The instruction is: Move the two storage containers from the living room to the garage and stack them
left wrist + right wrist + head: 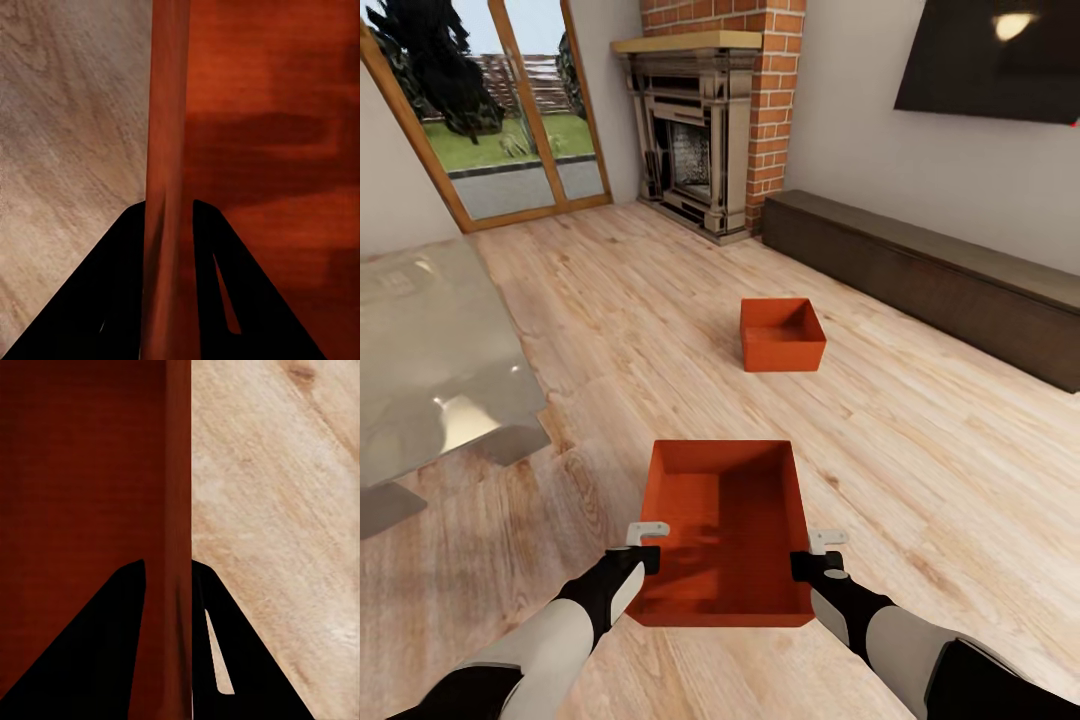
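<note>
An orange-red storage container (725, 530) with no lid sits close in front of me over the light wood plank floor of the living room. My left gripper (647, 548) is shut on its left wall (166, 150), one finger on each side. On the opposite wall (178, 495) my right gripper (815, 555) is shut the same way. The second storage container (782, 335) rests on the planks farther ahead, apart from both grippers.
A glass-topped table (430, 370) stands at the left. A long dark low cabinet (930, 270) runs along the right wall under a black TV (995, 55). The brick fireplace (705, 130) and wood-framed glass doors (500, 110) are at the back.
</note>
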